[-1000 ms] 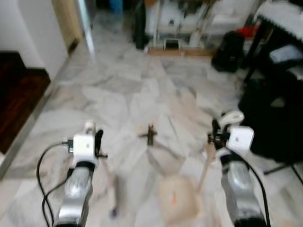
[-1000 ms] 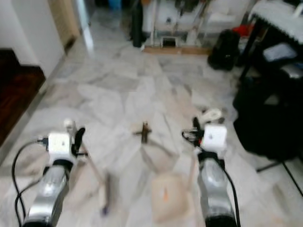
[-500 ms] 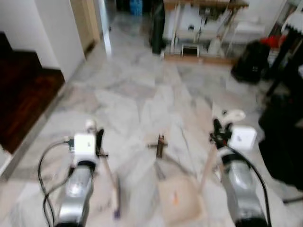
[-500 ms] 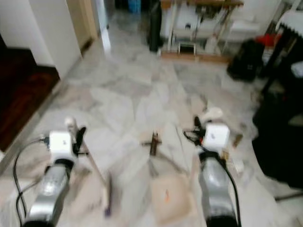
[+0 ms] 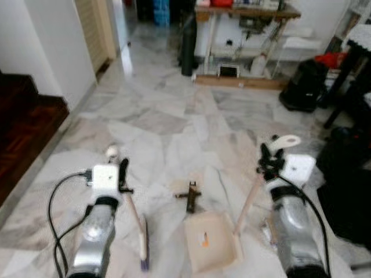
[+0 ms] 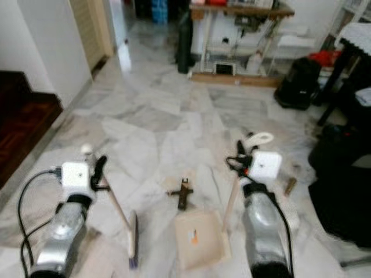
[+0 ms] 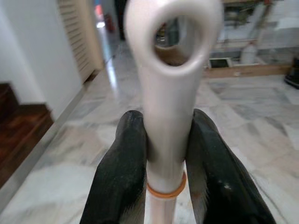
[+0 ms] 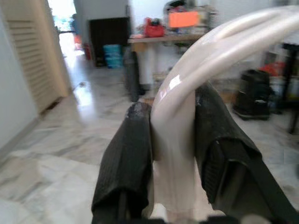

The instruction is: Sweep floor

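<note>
Glossy marble floor; smooth plastic broom handle.

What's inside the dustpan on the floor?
The dustpan holds a small orange mark or scrap on its flat pan; otherwise it looks bare. The brown piece of debris lies on the floor just beyond it, not inside. Nothing covers the pan.

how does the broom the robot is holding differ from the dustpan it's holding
The broom, in the left gripper, ends in a narrow dark brush head on the floor; the dustpan, in the right gripper, ends in a wide, flat beige tray. The broom's handle top is a closed ring; the dustpan's curves over. Both have pale handles clamped between black fingers, heads down on the marble.
</note>
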Motion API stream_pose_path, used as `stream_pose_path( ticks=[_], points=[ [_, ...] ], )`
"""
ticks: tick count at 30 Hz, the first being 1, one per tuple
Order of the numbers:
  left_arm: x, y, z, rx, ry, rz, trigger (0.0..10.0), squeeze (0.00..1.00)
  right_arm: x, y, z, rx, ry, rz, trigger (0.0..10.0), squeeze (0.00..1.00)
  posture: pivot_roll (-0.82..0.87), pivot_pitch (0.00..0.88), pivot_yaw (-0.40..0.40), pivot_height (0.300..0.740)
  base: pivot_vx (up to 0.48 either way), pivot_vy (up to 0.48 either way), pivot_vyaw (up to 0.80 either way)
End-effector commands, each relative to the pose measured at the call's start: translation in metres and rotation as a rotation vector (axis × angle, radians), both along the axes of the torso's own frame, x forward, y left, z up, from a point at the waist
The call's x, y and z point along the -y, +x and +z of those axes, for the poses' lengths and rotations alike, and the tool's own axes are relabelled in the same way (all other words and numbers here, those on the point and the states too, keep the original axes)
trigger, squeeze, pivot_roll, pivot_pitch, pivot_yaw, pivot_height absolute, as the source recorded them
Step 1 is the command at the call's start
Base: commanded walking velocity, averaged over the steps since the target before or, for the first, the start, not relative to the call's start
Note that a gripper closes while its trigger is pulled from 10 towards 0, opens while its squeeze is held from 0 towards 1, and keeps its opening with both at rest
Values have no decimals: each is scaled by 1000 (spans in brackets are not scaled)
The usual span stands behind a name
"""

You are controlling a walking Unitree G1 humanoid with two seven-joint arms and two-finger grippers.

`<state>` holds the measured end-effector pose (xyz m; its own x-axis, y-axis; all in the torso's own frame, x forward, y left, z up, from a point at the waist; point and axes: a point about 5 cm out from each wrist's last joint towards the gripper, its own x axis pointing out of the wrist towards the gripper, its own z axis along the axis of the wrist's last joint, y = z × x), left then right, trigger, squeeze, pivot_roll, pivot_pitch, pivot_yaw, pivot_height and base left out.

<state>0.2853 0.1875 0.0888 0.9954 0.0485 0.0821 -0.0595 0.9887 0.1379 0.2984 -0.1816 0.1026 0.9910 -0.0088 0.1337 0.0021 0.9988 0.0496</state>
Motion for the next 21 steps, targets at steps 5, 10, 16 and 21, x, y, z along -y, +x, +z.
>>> stream_pose_path(
  ticks=[5, 10, 16, 21],
  points=[
    [9, 3, 11, 56, 17, -34, 10000, 0, 8, 1, 9, 47, 20, -25, 10000, 0, -18, 0, 2, 740, 385, 0, 0],
    [8, 2, 11, 56, 16, -34, 10000, 0, 6, 2, 9, 45, 29, -24, 10000, 0, -18, 0, 3, 740, 382, 0, 0],
    [7, 3, 12, 57, 18, -31, 10000, 0, 6, 2, 10, 48, 25, -19, 10000, 0, -16, 0, 0, 740, 383, 0, 0],
    [8, 3, 12, 56, 16, -31, 10000, 0, 7, 1, 9, 45, 18, -26, 10000, 0, -16, 0, -2, 740, 381, 0, 0]
  ],
)
